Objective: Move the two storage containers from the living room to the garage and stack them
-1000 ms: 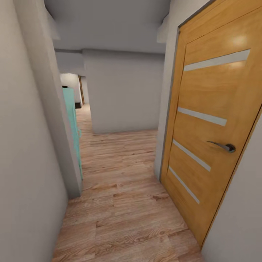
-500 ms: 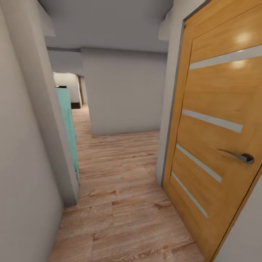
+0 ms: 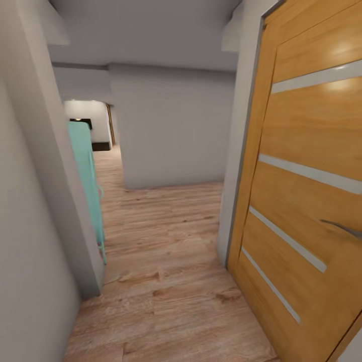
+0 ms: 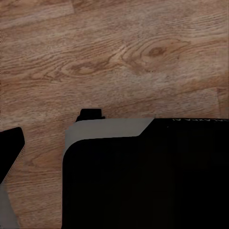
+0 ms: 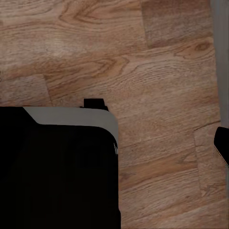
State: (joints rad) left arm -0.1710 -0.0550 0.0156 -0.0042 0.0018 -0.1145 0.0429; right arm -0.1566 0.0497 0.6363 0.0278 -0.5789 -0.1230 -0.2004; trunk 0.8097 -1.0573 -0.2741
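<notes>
Narrow hallway w/ light wood plank floor (image 3: 171, 261) and pale grey walls. Head view: a honey-coloured wooden door (image 3: 306, 191) w/ pale horizontal strips stands close on the right, its lever handle (image 3: 342, 229) just at the frame edge. On the left, a wall corner (image 3: 60, 201) juts out, and a mint-green panel (image 3: 88, 176) sits just behind it. Farther on, a grey wall block (image 3: 171, 130) faces the robot, w/ a passage running past its left side to a brighter room far off; something dark low down there, too small to tell.

Left wrist view: plank floor below, plus a black, grey-edged part of the robot's own body (image 4: 143, 176). Tool state: cannot tell, just a fingertip at the left edge to judge by.

Right wrist view: same kind of floor, another black, grey-edged robot part (image 5: 57, 167), and a grey strip along one edge, prob. wall. Tool state here also can't be told.

Task progress: the storage containers aren't to be seen, so where they are can't be told. No concrete garage floor either. Judging by this, the robot is in transit; placing and stacking are apparently still to do.
</notes>
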